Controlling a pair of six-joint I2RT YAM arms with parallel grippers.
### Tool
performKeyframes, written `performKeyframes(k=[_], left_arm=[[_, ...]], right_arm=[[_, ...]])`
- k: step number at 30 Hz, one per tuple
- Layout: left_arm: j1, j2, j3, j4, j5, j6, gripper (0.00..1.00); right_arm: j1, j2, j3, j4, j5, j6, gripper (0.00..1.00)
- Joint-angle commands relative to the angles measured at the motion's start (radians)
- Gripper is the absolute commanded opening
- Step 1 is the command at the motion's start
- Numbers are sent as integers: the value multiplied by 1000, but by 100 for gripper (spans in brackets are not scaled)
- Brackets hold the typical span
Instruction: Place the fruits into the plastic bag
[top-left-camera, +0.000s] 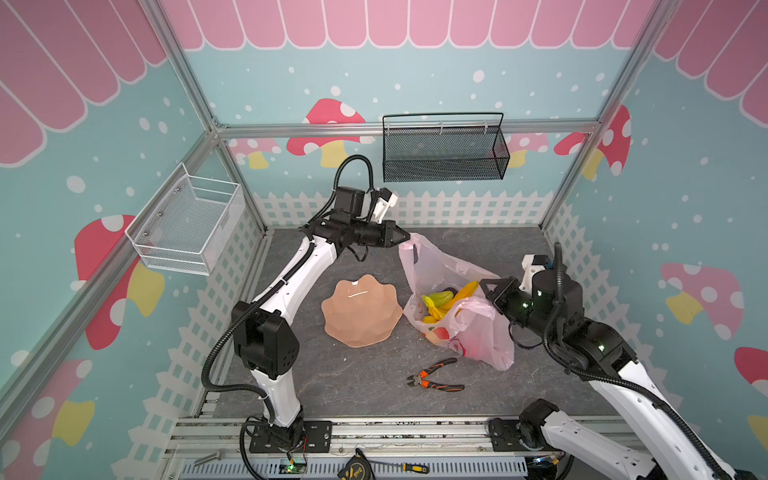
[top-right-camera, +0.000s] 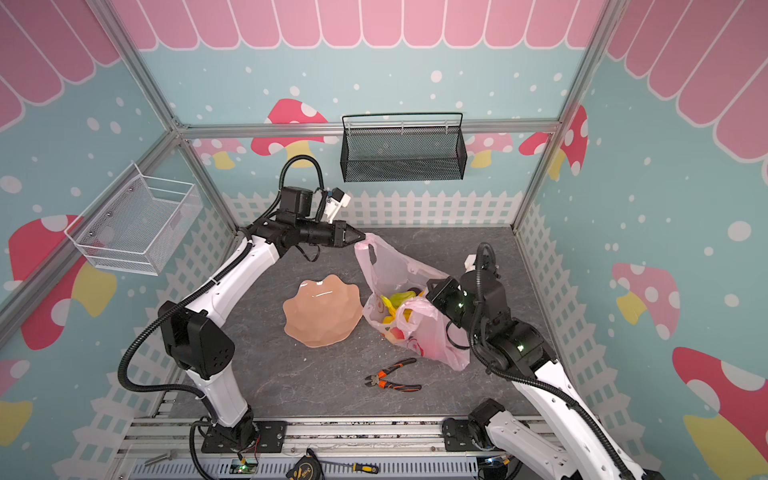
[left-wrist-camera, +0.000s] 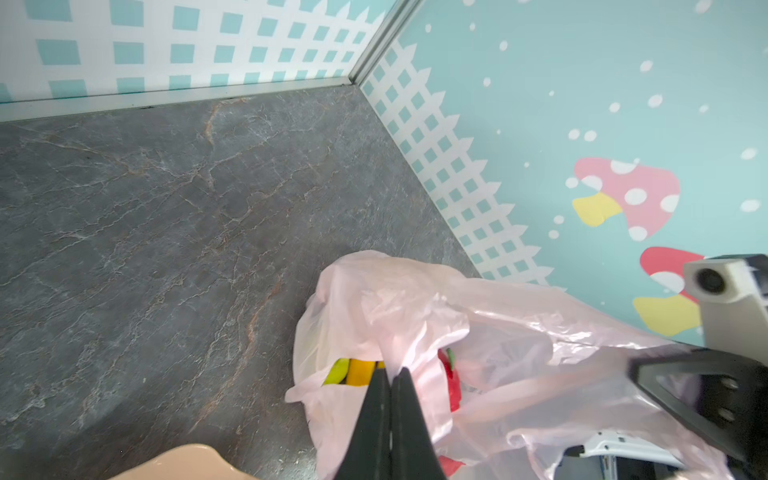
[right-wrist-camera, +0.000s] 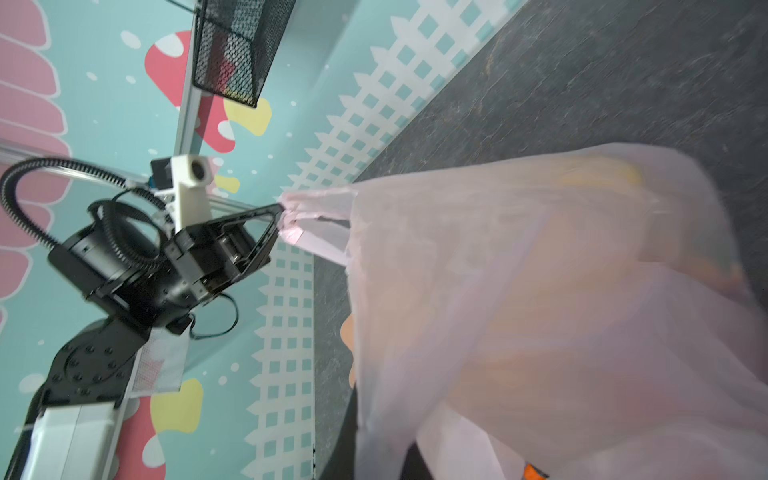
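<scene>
A booth with teal walls printed with pink mushrooms and a white picket fence encloses a grey marbled bench (top-left-camera: 353, 382). A black mesh basket (top-left-camera: 444, 153) hangs on the back wall and a white wire basket (top-left-camera: 187, 224) on the left wall, both higher than the tools.

The left tool (top-left-camera: 406, 237) is raised above the bench. Its jaws are pressed together on one handle of the thin pink plastic bag (top-left-camera: 482, 336). In the left wrist view its two black fingers (left-wrist-camera: 372, 415) meet with the film pinched between them. The right wrist view shows the handle bunched at that tip.

The right tool (top-left-camera: 485, 286) sits about as high, at the opposite edge of the bag's mouth. Its jaws are closed, with the bag's rim drawn to its tip. Its own camera sees mostly pink film close up. The bag stretches between the two tools with its mouth open and its bottom resting on the bench.

The fruits lie inside the bag, below and between the tools:
- a yellow banana bunch (top-left-camera: 465, 291) just beside the right tool
- a green fruit (top-left-camera: 438, 297)
- a smaller yellow fruit (top-left-camera: 430, 319)
- a dark round one (top-left-camera: 449, 289), partly hidden
- a red fruit with a green leaf (left-wrist-camera: 451, 374), seen through the film in the left wrist view

A peach wavy plate (top-left-camera: 361, 311) rests on the bench below the left tool, just beside the bag. Orange-handled cutting pliers (top-left-camera: 434, 374) lie on the bench, toward the arm bases from the right tool and apart from the bag.
</scene>
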Motion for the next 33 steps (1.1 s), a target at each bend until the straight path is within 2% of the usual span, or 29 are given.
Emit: performKeyframes(k=[1, 4, 7, 13, 21, 24, 33], left_arm=[[19, -54, 61, 78, 41, -132, 0], [20, -53, 99, 103, 31, -172, 0], [22, -61, 104, 177, -26, -237, 0], [42, -21, 229, 199, -99, -291, 0], [128, 0, 294, 196, -128, -296, 0], [145, -2, 274, 184, -126, -271, 0], [187, -5, 179, 147, -140, -197, 0]], right_arm=[[-114, 77, 81, 51, -197, -115, 1], [-197, 157, 160, 53, -266, -178, 1], [-268, 230, 212, 56, -330, -220, 1], [-330, 324, 253, 112, -393, -248, 0], [-332, 373, 219, 240, -514, -192, 0], [-324, 382, 202, 261, -556, -180, 0], [-282, 393, 168, 274, -586, -177, 0]])
